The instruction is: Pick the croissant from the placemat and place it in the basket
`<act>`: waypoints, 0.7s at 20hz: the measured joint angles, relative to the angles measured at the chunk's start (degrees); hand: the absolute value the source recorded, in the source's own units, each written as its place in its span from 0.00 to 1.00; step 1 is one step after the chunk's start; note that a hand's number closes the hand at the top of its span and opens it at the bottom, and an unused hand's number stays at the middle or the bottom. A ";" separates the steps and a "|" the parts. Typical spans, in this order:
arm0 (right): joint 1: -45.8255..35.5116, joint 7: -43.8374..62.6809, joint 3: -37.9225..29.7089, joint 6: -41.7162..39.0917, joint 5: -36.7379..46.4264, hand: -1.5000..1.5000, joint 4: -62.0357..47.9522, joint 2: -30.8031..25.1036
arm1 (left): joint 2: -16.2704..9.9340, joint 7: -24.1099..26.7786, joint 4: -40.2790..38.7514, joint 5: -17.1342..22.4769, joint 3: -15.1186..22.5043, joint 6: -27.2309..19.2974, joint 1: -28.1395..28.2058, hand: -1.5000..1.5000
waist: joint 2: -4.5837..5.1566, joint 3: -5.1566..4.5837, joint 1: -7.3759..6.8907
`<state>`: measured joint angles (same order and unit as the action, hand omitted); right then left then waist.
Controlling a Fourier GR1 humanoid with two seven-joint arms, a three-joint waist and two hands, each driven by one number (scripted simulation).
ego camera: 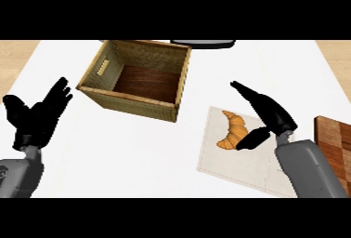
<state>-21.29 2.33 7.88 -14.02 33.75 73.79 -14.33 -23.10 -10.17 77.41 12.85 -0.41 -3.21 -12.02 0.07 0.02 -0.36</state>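
Lying on the placemat (237, 160), the croissant (234, 129) perhaps touches the right hand's (269, 114) thumb.

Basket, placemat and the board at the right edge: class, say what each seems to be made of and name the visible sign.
Basket: looks like woven straw or wicker, matte tan, with a fine weave on its walls; its floor looks like dark wood.
Placemat: probably cloth or paper, pale, flat, faintly gridded.
Board: seems wooden, reddish-brown, in chequered blocks.
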 measured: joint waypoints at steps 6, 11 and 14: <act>-0.73 -1.99 -0.27 -0.47 3.26 0.00 -4.87 0.48 | 1.58 -2.18 3.10 -1.60 -1.30 0.64 1.19 0.50 | -0.04 0.00 0.11; 0.12 -5.98 -1.64 -0.22 4.62 0.00 -7.06 0.21 | 2.77 -1.10 2.08 -3.18 -3.08 2.20 1.30 0.50 | -0.05 0.00 0.24; 0.09 -7.51 -2.50 -1.36 4.59 0.00 -7.37 0.20 | 3.69 -1.69 1.38 -4.37 -3.57 2.50 -0.02 0.50 | -0.05 0.00 0.29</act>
<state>-21.21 -5.17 5.38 -15.38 38.34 66.42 -14.13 -19.41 -11.86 78.79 8.47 -3.98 -0.71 -12.04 0.01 0.01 -0.07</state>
